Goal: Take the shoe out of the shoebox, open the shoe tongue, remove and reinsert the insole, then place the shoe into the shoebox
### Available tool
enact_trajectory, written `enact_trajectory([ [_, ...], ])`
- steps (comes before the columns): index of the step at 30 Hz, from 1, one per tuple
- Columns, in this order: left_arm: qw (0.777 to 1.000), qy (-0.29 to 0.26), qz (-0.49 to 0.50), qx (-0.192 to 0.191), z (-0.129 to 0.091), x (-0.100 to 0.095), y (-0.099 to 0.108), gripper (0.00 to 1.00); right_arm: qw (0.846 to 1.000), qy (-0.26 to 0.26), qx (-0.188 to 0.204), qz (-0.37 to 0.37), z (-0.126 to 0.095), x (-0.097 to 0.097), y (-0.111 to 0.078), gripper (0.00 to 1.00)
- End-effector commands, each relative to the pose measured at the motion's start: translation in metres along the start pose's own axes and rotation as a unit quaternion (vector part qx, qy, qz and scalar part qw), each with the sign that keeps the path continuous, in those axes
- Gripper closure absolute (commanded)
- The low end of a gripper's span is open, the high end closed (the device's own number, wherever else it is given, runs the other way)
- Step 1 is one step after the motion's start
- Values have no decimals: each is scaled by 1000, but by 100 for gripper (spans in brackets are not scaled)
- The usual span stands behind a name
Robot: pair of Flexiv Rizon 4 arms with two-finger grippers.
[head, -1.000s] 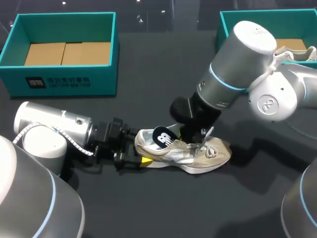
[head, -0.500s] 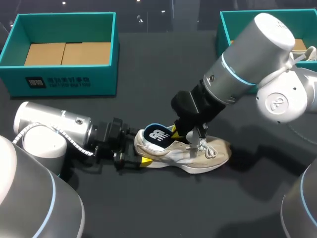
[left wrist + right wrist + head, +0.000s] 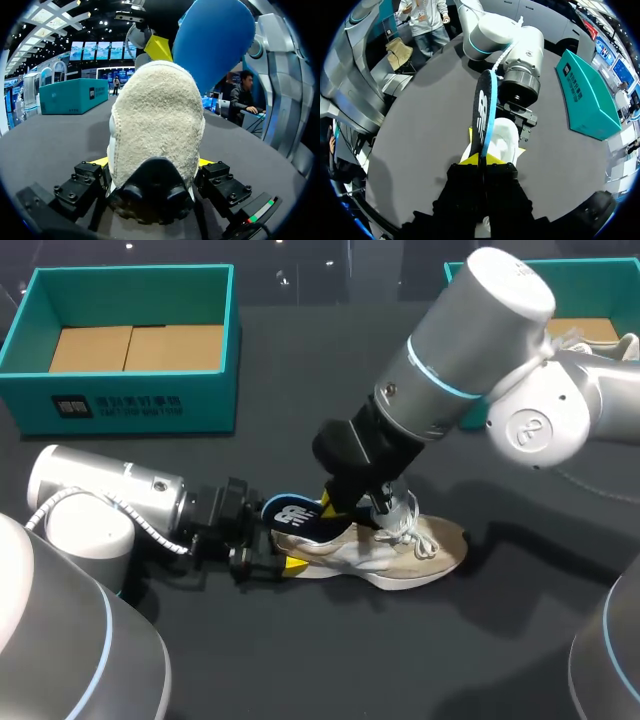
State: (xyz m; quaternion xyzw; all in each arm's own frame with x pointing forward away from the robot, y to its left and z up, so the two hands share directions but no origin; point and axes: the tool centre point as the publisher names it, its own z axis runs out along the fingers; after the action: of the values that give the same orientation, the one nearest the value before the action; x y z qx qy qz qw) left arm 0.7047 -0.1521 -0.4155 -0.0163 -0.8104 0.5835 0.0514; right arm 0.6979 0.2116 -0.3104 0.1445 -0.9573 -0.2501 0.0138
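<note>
A beige sneaker [image 3: 400, 548] stands upright on the dark table, heel toward my left arm. My left gripper [image 3: 272, 552] has its wide-set fingers against both sides of the heel [image 3: 155, 125], holding it. My right gripper [image 3: 338, 506] hangs over the shoe's opening, shut on a dark insole with a blue underside [image 3: 290, 514] that sticks out past the heel. In the right wrist view the insole [image 3: 483, 110] stands edge-on ahead of the pinched yellow tips [image 3: 482, 160]. In the left wrist view its blue face [image 3: 215, 40] rises above the heel.
An open teal shoebox [image 3: 130, 390] with a cardboard floor stands at the back left. A second teal box [image 3: 455, 285] at the back right holds another shoe [image 3: 612, 348]. My right arm's large elbow [image 3: 470, 330] hangs over the table's right side.
My right gripper has swung left toward the heel, drawing the insole further out of the shoe and lifting it higher. The left gripper and the shoe have stayed put.
</note>
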Motion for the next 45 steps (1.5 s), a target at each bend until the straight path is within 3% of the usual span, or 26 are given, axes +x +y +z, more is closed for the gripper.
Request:
enact_trajectory([
  [1, 1000, -1, 0, 0, -2, 1, 3, 100, 1000, 9, 1, 11, 14, -12, 8, 100],
  [7, 1000, -1, 0, 0, -2, 1, 3, 100, 999, 10, -11, 34, 16, -15, 13, 100],
  [11, 1000, -1, 0, 0, -2, 1, 3, 100, 997, 20, -30, 63, 16, -14, 15, 82],
  [13, 1000, -1, 0, 0, -2, 1, 3, 100, 996, 26, -39, 76, 15, -14, 15, 69],
  [20, 1000, -1, 0, 0, -2, 1, 3, 100, 992, 42, -48, 112, 8, -13, 12, 57],
  [31, 1000, -1, 0, 0, -2, 1, 3, 100, 985, 103, -40, 132, 1, -20, 16, 54],
  [33, 1000, -1, 0, 0, -2, 1, 3, 100, 983, 114, -40, 136, 3, -20, 17, 51],
  [45, 1000, -1, 0, 0, -2, 1, 3, 100, 972, 153, -61, 167, 23, -13, 19, 53],
])
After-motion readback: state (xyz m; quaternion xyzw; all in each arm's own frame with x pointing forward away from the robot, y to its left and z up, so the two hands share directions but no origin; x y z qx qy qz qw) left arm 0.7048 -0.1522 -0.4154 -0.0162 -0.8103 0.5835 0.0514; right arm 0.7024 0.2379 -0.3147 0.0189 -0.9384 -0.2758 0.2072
